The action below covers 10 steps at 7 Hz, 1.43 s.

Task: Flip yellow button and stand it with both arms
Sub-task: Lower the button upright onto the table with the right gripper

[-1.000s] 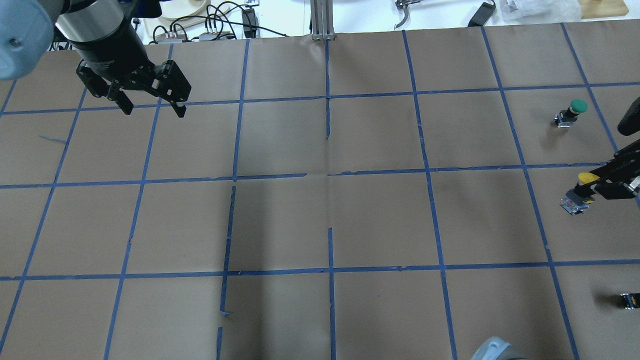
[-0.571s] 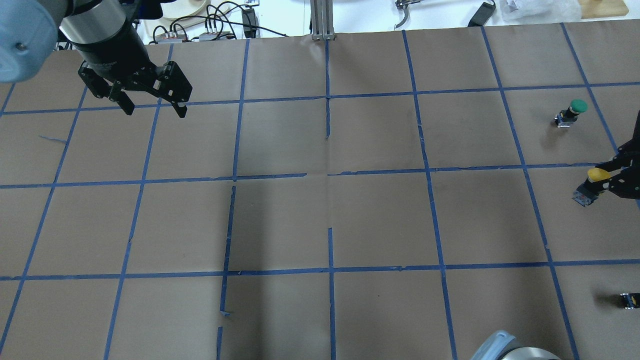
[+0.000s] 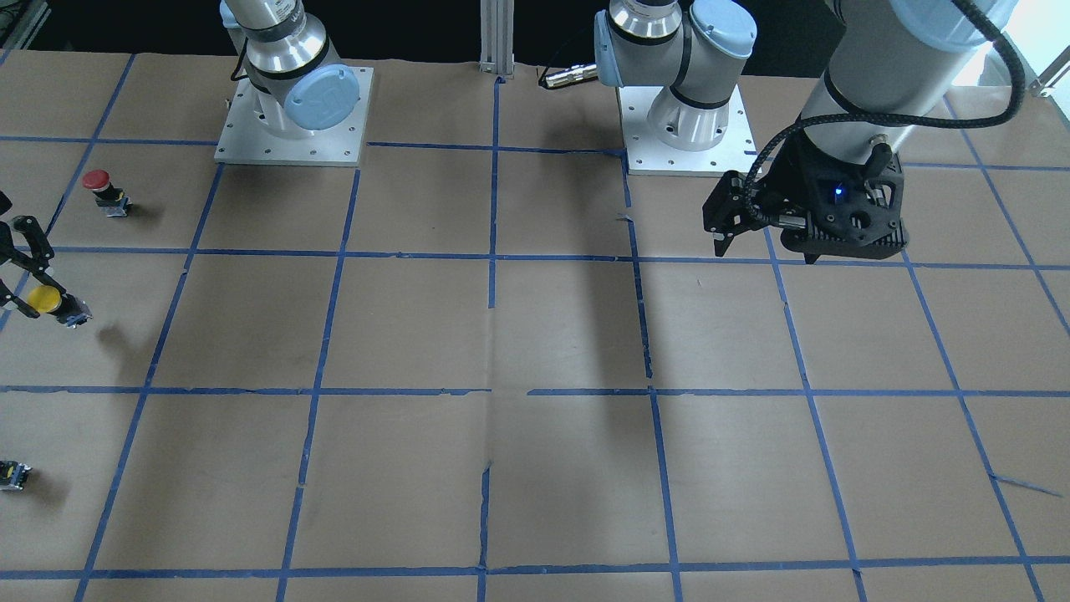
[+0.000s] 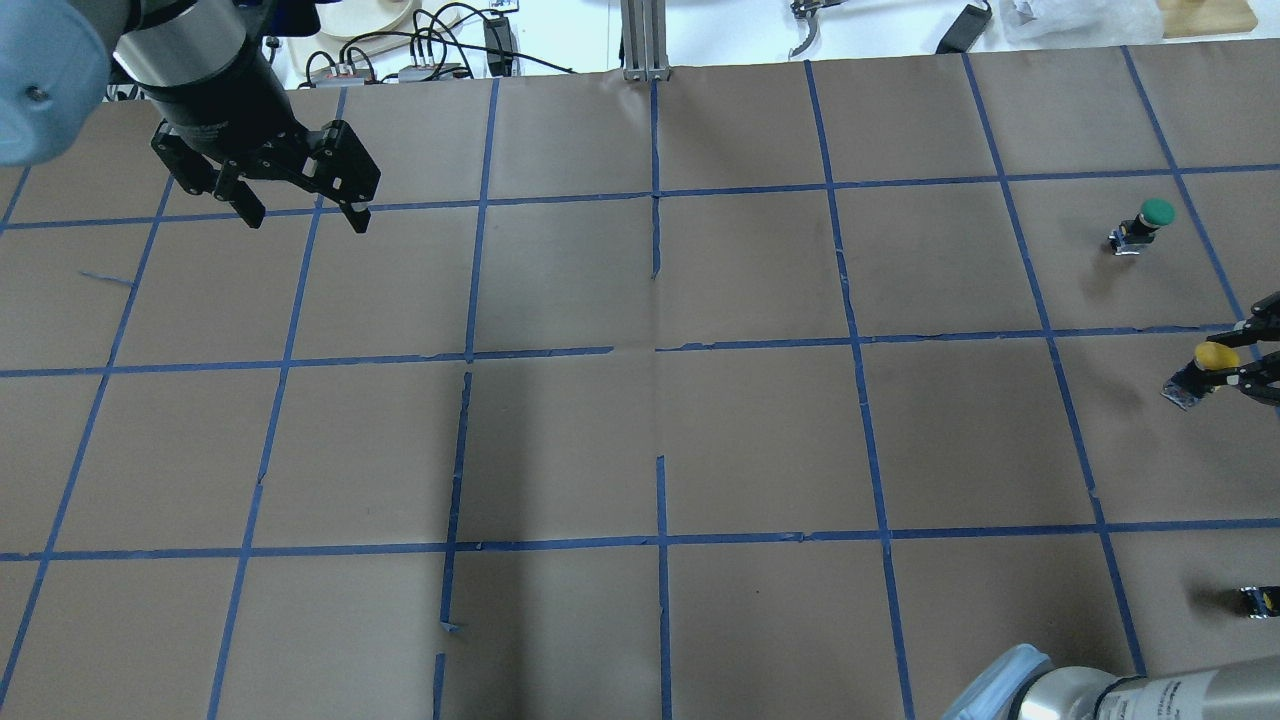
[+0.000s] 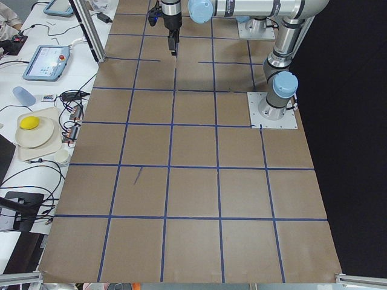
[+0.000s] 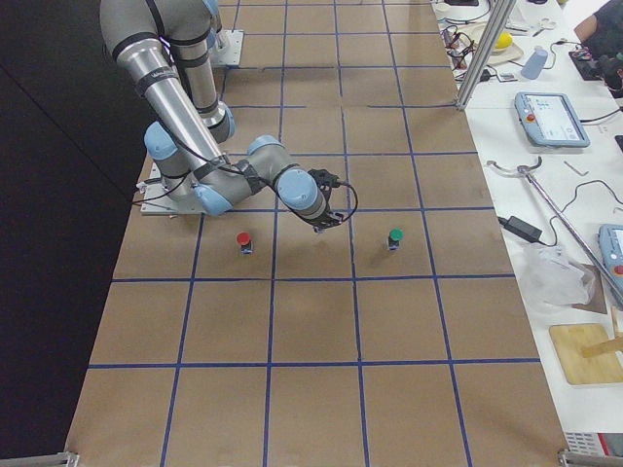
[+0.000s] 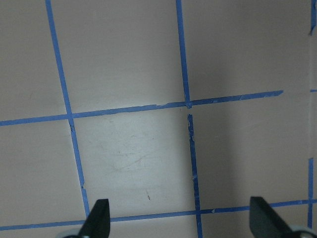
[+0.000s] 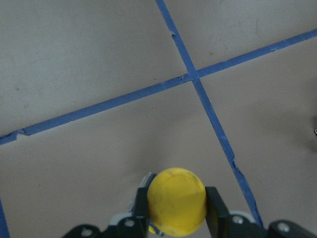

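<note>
The yellow button (image 4: 1211,355) has a round yellow cap and a small block body. It hangs tilted above the table at the far right, its shadow apart from it. My right gripper (image 4: 1222,362) is shut on it just under the cap. In the right wrist view the cap (image 8: 177,201) sits between both fingers (image 8: 214,208). The front view shows the button (image 3: 43,298) at the left edge. My left gripper (image 4: 305,218) is open and empty above the far left of the table, and its jaws stand wide apart in the left wrist view (image 7: 181,220).
A green-capped button (image 4: 1148,220) stands beyond the yellow one. A red-capped button (image 3: 102,189) stands nearer the robot's base. Its black-and-yellow body shows at the right edge of the top view. Brown paper with blue tape lines (image 4: 660,450) covers the table.
My right gripper has carried the yellow button to the right, toward the table's edge, and a little farther back. The left gripper has barely moved.
</note>
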Each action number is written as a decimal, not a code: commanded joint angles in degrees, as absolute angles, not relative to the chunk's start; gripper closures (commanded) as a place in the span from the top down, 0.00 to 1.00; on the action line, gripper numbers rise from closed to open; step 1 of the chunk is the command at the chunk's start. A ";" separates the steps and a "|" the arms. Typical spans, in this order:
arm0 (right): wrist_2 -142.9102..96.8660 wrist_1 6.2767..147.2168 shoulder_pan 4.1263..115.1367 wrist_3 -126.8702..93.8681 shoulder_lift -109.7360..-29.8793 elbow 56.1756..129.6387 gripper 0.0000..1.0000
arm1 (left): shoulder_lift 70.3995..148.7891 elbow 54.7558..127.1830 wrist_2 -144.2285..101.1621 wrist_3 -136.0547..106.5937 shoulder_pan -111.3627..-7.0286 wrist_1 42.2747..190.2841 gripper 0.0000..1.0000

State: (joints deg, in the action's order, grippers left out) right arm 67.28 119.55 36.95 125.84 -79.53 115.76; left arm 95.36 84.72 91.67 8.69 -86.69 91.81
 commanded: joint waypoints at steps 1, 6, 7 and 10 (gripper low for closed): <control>67.32 119.71 35.43 131.74 -78.40 115.84 0.26 | 95.36 84.73 91.67 8.61 -86.66 91.67 0.99; 62.23 119.00 33.13 138.77 -77.17 116.19 0.28 | 95.27 84.73 91.67 8.61 -86.75 91.67 0.99; 62.31 119.09 33.13 140.69 -76.82 115.93 0.30 | 95.19 84.73 91.67 8.53 -86.66 91.67 0.99; 62.40 118.92 33.13 140.28 -76.64 115.84 0.97 | 95.19 84.81 91.67 8.61 -86.57 91.41 0.99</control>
State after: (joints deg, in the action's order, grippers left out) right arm 62.48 118.98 33.14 140.51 -76.69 115.93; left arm 95.21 84.75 91.67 8.54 -86.64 91.44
